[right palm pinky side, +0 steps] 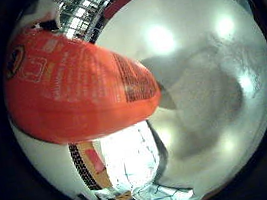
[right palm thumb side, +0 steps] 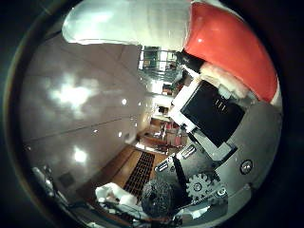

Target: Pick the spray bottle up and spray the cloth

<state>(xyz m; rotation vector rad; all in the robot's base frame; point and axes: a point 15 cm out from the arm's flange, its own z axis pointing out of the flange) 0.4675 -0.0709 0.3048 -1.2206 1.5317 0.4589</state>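
The white-and-black robot hand (right palm thumb side: pixel 213 142) grasps an orange plastic spray bottle (right palm pinky side: pixel 76 88), close against the palm, above a white tabletop (right palm pinky side: pixel 205 69).

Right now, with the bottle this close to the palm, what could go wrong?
1. The orange-labelled spray bottle fills much of the little finger side view, so the white table below is partly hidden; aiming may be off.
2. A white cloth shows in the little finger side view, but spray could land on the table.
3. The hand shows beside the bottle, but its grip is unclear; it might slip.
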